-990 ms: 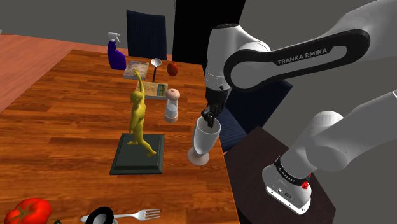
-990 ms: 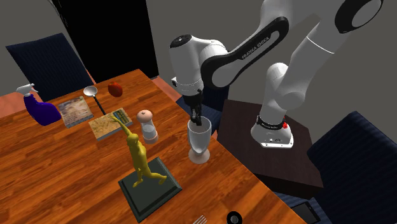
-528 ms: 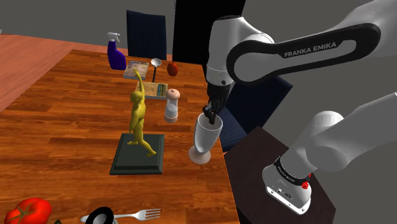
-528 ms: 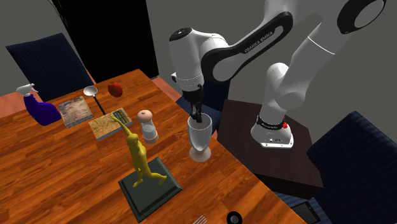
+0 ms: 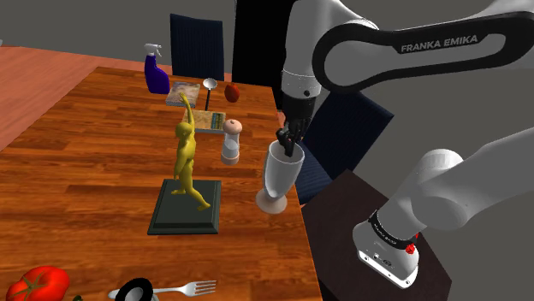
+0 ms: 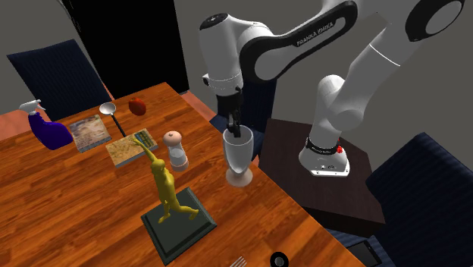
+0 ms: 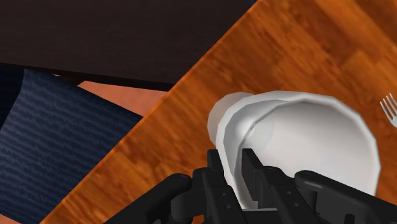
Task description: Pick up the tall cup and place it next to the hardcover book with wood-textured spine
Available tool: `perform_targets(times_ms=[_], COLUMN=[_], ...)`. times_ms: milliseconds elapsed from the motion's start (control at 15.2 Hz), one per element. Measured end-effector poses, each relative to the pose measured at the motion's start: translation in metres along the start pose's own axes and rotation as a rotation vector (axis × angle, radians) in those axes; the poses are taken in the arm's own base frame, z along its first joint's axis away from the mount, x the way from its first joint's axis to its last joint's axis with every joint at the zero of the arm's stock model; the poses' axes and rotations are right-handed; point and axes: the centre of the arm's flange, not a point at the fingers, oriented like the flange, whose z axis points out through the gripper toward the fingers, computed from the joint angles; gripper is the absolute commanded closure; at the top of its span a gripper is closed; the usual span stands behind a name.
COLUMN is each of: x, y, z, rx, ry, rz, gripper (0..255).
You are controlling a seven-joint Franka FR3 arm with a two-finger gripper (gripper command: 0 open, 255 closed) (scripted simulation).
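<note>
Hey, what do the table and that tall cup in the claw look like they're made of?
The table: wood, reddish-brown with plank lines and grain, slightly glossy. The tall cup: plain whitish grey, smooth and matte; no texture shows, so ceramic or plastic is only a guess.

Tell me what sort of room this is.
Likely a home dining room: a long wood-grain table, dark blue chairs beside it, and a silver fork lying on it.
</note>
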Motion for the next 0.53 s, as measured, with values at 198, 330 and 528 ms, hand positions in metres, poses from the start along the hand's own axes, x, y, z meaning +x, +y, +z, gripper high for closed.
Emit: perform_targets(times_ms=[198, 330, 528], x=[-0.001, -0.002, -0.006], y=[0.000, 0.001, 0.000], z=[-0.016, -0.027, -0.042], rx=[0.000, 0.000, 0.000], ry=[0.000, 0.000, 0.000], rz=[0.000, 0.000, 0.000], gripper=[255, 255, 255])
